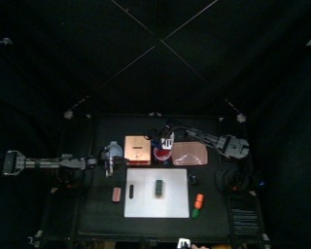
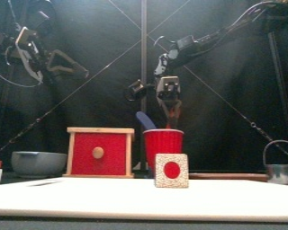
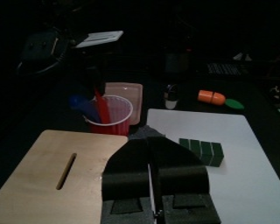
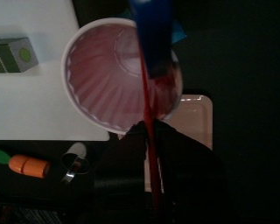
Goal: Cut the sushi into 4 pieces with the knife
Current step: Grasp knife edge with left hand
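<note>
The right pincer [image 2: 169,97] is pinching the red knife [image 4: 152,92] tight by its top end, a little above the middle of the front view. The knife is pointing down into the red cup [image 2: 162,145]. The blue knife [image 2: 144,119] is leaning in the cup beside it. The cup is standing on the counter [image 1: 93,209], between the box [image 2: 100,151] on its left and the pink tray [image 1: 192,154] on its right. The sushi [image 1: 159,186] is lying in one piece on the white board [image 1: 145,206], just below the cup in the top view. Nothing is touching it. The left pincer [image 3: 149,149] is hanging at the left of the top view, near the box. Its jaws are squeezed together and are holding nothing.
</note>
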Controlling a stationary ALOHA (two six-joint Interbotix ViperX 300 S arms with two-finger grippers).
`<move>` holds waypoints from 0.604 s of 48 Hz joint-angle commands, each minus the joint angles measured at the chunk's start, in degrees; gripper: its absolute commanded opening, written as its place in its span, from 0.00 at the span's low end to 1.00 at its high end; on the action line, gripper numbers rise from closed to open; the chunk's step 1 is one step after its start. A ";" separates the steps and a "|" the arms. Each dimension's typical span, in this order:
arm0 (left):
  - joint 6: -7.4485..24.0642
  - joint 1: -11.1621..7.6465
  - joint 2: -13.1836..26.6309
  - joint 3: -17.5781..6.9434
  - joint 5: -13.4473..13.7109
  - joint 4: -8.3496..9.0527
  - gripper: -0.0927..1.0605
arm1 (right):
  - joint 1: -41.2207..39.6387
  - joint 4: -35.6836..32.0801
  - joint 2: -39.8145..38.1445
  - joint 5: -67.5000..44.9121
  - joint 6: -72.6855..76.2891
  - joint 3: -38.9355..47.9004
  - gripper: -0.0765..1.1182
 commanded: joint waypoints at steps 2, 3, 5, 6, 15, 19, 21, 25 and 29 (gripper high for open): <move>0.09 0.26 -1.14 -0.70 -0.26 0.00 0.05 | -0.35 0.44 -6.42 0.97 0.26 -2.11 0.20; 0.09 0.26 -1.41 -0.70 -0.26 0.00 0.05 | -0.35 0.44 -6.94 0.97 0.35 -2.02 0.20; 0.00 0.26 -1.85 -0.70 -0.26 0.00 0.05 | -0.35 0.79 -8.26 1.05 0.35 -1.76 0.20; 0.00 0.26 -2.11 -0.70 -0.26 0.00 0.05 | -0.35 1.05 -8.79 1.05 0.35 -1.58 0.20; -0.18 0.26 -3.87 -0.79 -0.53 0.00 0.08 | -0.35 5.01 -16.52 0.88 0.53 1.67 0.20; -0.26 0.26 -4.22 -1.32 -1.05 0.00 0.14 | -0.09 7.21 -21.53 -1.14 0.35 4.66 0.20; -0.35 0.26 -4.22 -1.49 -1.32 0.00 0.17 | 0.00 7.56 -23.91 -2.64 0.35 6.06 0.20; -0.35 0.18 -4.22 -1.67 -2.29 0.00 0.24 | 0.70 7.82 -29.27 -7.21 0.44 10.02 0.20; -0.35 0.09 -4.22 -1.58 -3.25 0.00 0.30 | 2.37 7.91 -34.45 -13.71 0.62 16.26 0.20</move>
